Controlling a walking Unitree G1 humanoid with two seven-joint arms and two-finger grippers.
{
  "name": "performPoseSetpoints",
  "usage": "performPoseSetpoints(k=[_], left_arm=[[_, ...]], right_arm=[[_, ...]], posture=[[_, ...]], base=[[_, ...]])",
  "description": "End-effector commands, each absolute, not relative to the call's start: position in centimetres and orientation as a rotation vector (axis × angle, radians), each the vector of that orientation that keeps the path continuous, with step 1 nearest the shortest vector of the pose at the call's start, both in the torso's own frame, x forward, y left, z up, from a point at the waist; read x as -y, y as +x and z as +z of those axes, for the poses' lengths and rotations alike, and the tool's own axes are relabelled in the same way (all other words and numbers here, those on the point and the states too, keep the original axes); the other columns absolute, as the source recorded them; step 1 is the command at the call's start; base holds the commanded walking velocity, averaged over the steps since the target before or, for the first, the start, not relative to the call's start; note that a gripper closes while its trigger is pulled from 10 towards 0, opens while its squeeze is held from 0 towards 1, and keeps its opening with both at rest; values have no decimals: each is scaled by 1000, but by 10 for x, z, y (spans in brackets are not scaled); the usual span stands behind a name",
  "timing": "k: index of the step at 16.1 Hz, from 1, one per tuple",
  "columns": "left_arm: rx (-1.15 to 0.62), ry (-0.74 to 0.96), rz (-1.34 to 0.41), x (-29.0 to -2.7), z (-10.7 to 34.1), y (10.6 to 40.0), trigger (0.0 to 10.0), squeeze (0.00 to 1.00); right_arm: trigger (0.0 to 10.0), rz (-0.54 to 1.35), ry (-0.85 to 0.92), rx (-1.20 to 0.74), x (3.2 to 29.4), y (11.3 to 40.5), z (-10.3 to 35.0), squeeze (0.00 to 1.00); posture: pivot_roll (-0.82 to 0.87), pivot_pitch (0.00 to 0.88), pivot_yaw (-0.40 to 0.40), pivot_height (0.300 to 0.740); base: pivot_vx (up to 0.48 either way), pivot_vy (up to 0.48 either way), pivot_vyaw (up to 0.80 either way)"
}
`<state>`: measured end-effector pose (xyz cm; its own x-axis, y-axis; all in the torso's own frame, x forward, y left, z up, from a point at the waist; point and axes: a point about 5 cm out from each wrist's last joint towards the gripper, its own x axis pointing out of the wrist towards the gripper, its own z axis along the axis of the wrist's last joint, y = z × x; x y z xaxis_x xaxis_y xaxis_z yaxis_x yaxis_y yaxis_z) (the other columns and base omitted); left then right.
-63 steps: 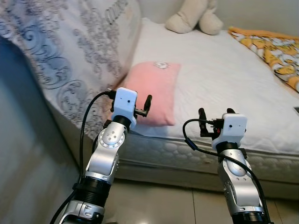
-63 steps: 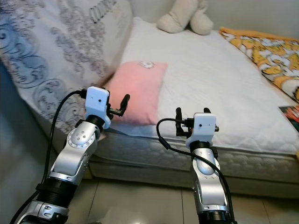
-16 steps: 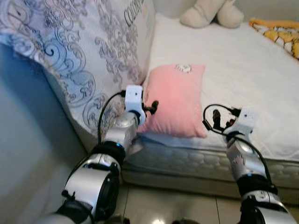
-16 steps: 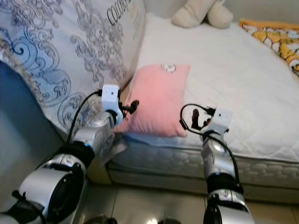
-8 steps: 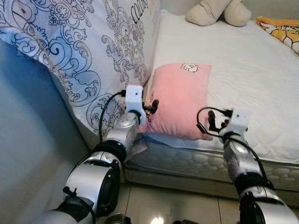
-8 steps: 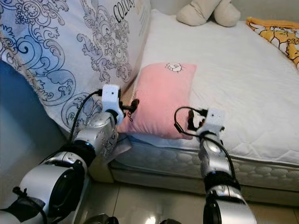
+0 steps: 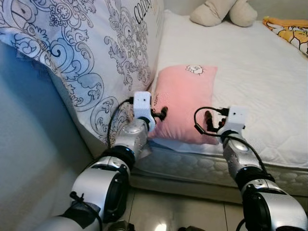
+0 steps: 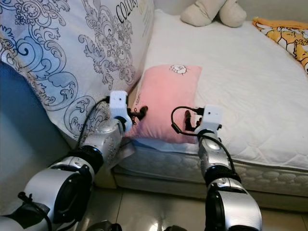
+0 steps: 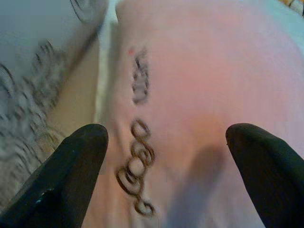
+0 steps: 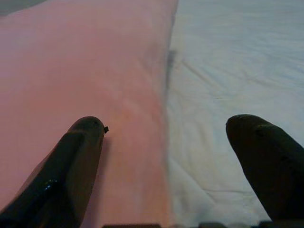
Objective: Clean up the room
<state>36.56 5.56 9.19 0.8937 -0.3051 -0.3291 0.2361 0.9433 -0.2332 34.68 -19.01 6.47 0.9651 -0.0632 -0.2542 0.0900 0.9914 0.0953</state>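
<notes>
At the near edge of the mattress point(image 7: 269, 77), a pink pillow point(image 7: 185, 101) lies flat with its near corners just short of the drop to the floor. Both arms reach for it. The left gripper point(image 7: 160, 114) sits at the pillow's left near corner with fingers spread wide, nothing between them; its wrist view shows the pink fabric spanning the gap. The right gripper point(image 7: 208, 121) is at the right near corner, also spread wide and empty, one finger point(image 10: 76, 161) over pink cloth and the other over white sheet.

Risks, as judged:
- The right gripper straddles the pillow's side edge, so closing may pinch the sheet along with the pillow, or catch only a thin fold that slips out.
- The pillow is soft; a hold at two near corners may let the far end sag and drag across the mattress.
- The large patterned cushion point(image 7: 91, 53) leans close against the left arm and could be nudged or snag its cable.

Markings: the large cushion bears dark capitals beginning "COLOU", the rest cut off. The pillow carries a small cartoon emblem point(image 7: 195, 69) at its far end and dark curled ornament or script near the left gripper, too blurred to read. A plush toy point(image 7: 222, 12) and an orange patterned blanket point(image 7: 288, 31) lie well apart at the far end.
</notes>
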Motion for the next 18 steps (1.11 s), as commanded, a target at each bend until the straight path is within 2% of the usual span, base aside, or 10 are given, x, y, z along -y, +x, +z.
performPoseSetpoints(k=[1, 7, 9, 10, 12, 14, 16, 18], left_arm=[[-424, -189, -287, -51, 82, 359, 10000, 0], [-324, -90, -391, -37, 94, 361, 10000, 0], [-1, 28, -433, -36, 135, 368, 10000, 0], [94, 40, -440, -39, 146, 365, 10000, 0], [285, 23, -409, -59, 178, 337, 10000, 0], [310, 16, -385, -69, 184, 327, 10000, 0], [260, 24, -362, -79, 172, 323, 10000, 0], [237, 34, -361, -76, 173, 320, 10000, 0]], right_arm=[[10000, -59, 101, -259, 185, 349, 66, 0], [10000, -17, 44, -209, 173, 351, 70, 0], [10000, -83, -50, 42, 175, 348, 98, 0], [10000, -79, -76, 116, 172, 340, 107, 0], [10000, -130, -173, 333, 173, 291, 140, 0], [10000, -190, -170, 355, 178, 269, 146, 0], [10000, -196, -193, 320, 172, 251, 137, 0], [10000, -206, -196, 275, 171, 251, 136, 0]], posture=[[-78, 25, -7, 740], [-68, 2, -19, 740], [-62, 0, -22, 740], [-62, 0, -20, 740], [-61, 0, -14, 740], [-72, 0, -7, 740], [-80, 0, 0, 740], [-86, 0, 3, 740]], base=[[0, 0, 0], [0, 0, 0], [0, 0, 0], [0, 0, 0], [0, 0, 0], [0, 0, 0], [0, -368, 0], [0, -458, 0]])
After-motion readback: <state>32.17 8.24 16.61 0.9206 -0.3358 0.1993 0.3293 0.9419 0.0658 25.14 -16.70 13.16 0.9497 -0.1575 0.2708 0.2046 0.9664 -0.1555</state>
